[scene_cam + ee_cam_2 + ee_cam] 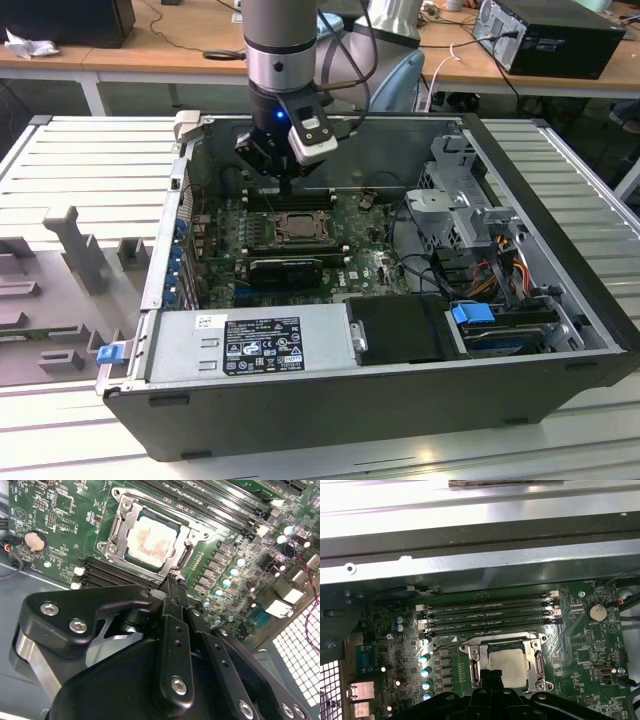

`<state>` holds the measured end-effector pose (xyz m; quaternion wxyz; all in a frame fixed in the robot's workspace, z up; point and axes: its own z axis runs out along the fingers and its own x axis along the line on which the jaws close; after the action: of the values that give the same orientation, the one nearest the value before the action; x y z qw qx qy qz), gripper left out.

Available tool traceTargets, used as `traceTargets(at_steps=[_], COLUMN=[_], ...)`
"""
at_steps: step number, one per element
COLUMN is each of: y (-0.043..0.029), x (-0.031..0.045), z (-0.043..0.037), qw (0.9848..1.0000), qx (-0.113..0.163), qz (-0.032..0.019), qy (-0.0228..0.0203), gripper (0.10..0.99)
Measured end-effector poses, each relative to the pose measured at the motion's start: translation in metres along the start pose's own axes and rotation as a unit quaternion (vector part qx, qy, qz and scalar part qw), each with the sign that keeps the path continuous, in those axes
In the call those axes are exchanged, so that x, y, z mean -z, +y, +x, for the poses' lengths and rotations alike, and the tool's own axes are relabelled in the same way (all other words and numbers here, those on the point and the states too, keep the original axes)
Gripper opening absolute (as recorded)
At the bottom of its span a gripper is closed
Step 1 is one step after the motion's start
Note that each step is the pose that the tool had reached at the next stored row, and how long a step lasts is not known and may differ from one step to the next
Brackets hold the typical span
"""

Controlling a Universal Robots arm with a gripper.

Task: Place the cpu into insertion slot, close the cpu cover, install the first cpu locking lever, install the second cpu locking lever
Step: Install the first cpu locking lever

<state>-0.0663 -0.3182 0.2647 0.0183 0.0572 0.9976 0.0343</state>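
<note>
Inside the computer case (545,190): a green board (375,262) lies flat, with the arm reaching down over it.
Chip (150,540): sits in the socket (128,556), pale top up.
Cover (116,527): lies flat, framing the chip.
Gripper (175,582): fingers pressed together and holding nothing. Tips are at the socket's edge, but contact cannot be told.

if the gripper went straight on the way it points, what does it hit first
Most likely the near edge of the cpu cover, beside the cpu; the gripper points there in both wrist views, though depth is unclear.
</note>
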Motion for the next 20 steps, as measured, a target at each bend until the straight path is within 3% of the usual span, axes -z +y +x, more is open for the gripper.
traceTargets(at_steps=[16, 20], y=[-0.0011, -0.0023], x=[0.0004, 0.0008], z=[0.0097, 0.0202], qw=[1.0, 1.0], qx=[0.0, 0.0], qz=[0.0, 0.0], qy=[0.0, 0.0], gripper=[0.106, 0.106])
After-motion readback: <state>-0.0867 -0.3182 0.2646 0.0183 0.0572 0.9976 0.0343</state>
